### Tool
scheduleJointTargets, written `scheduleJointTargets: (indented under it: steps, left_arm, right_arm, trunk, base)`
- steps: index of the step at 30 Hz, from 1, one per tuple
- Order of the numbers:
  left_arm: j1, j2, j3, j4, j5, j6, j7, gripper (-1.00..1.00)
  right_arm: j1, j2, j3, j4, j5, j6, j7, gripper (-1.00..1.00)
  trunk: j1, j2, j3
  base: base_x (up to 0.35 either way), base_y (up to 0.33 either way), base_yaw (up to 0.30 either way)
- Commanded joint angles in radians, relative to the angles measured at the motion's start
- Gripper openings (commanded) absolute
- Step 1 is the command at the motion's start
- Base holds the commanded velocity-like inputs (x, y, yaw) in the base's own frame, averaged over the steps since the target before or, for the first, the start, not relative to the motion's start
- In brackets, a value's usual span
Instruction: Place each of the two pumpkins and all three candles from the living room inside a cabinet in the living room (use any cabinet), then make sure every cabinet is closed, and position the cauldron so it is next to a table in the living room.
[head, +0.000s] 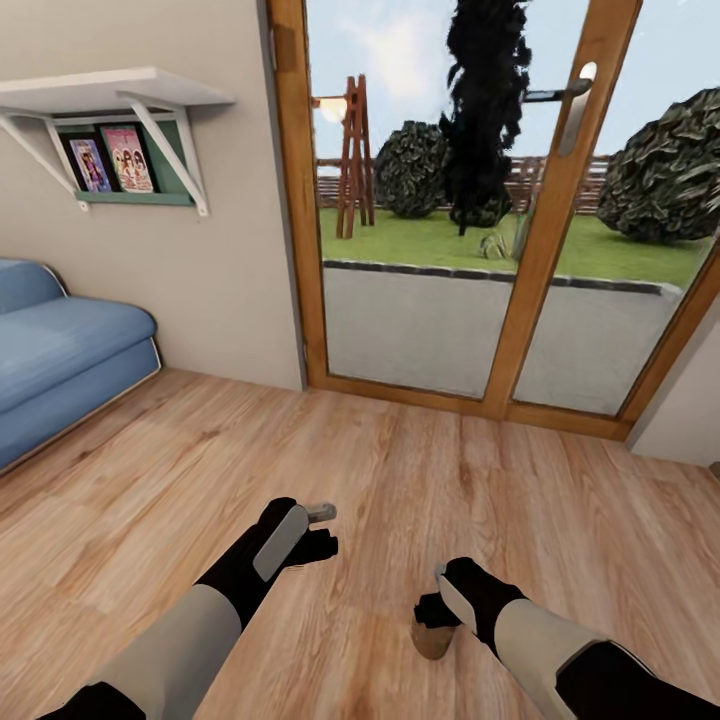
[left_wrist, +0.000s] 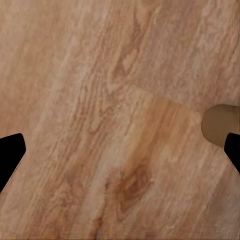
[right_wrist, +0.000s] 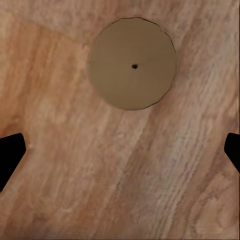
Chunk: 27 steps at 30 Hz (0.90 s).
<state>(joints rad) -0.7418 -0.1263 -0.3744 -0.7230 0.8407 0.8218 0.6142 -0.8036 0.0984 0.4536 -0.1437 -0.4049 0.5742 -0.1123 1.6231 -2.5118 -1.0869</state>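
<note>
Wood floor (right_wrist: 60, 165), candle (right_wrist: 132, 63) beyond spread fingers (right_wrist: 10, 155)

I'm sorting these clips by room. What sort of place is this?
Most likely a living room in a house: a blue sofa, a wall shelf with pictures, a wood floor and a glass patio door onto a garden. A candle stands on the floor.

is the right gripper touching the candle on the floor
Apart. In the right wrist view the candle stands on bare floor, clear of both fingertips at the frame edges.
</note>
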Motion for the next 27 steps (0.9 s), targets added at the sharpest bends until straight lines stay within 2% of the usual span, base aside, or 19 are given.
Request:
scheduleJointTargets:
  steps: [1,7,9,10,11,14,22,23,27]
  left_arm:
    - [-0.001,0.000,-0.003,-0.001,0.011,0.000,0.010,1.00]
    - [-0.001,0.000,-0.003,-0.001,0.011,0.000,0.011,1.00]
    - [-0.001,0.000,-0.003,-0.001,0.011,0.000,0.011,1.00]
    - [-0.001,0.000,-0.003,-0.001,0.011,0.000,0.012,1.00]
    - [-0.001,0.000,-0.003,-0.001,0.011,0.000,0.012,1.00]
    - [-0.001,0.000,-0.003,-0.001,0.011,0.000,0.012,1.00]
    - [-0.001,0.000,-0.003,-0.001,0.011,0.000,0.013,1.00]
    - [-0.001,0.000,-0.003,-0.001,0.011,-0.001,0.013,1.00]
    - [-0.001,0.000,-0.003,-0.001,0.011,-0.001,0.013,1.00]
  right_arm:
    - [0.000,-0.002,0.006,-0.002,-0.011,0.005,-0.007,1.00]
    - [0.000,-0.010,0.003,-0.001,-0.013,0.004,-0.008,1.00]
    - [0.000,-0.010,-0.010,-0.002,-0.014,0.004,-0.008,1.00]
    - [0.000,-0.011,-0.028,-0.002,-0.014,0.003,-0.008,1.00]
    - [0.000,-0.011,-0.096,-0.002,-0.012,0.001,-0.006,1.00]
    - [0.000,-0.010,-0.148,-0.002,-0.010,0.000,-0.006,1.00]
    - [0.000,-0.010,-0.167,-0.002,-0.009,0.000,0.000,1.00]
    - [0.000,-0.011,-0.168,-0.002,-0.008,0.000,0.041,1.00]
    - [0.000,-0.013,-0.168,-0.002,-0.006,0.000,0.078,1.00]
  trunk:
    - [0.000,0.000,-0.001]
    - [0.000,0.000,-0.001]
    - [0.000,0.000,-0.001]
    - [0.000,0.000,-0.001]
    - [0.000,0.000,-0.001]
    - [0.000,0.000,-0.001]
    - [0.000,0.000,-0.001]
    - [0.000,0.000,-0.001]
    - [0.000,0.000,-0.001]
  base:
    - [0.222,0.000,0.000]
    - [0.074,0.000,0.000]
    - [0.017,0.000,0.000]
    - [0.010,0.000,0.000]
    - [0.003,0.000,0.000]
    - [0.001,0.000,0.000]
    - [0.000,0.000,0.000]
    - [0.000,0.000,0.000]
    - [0.000,0.000,0.000]
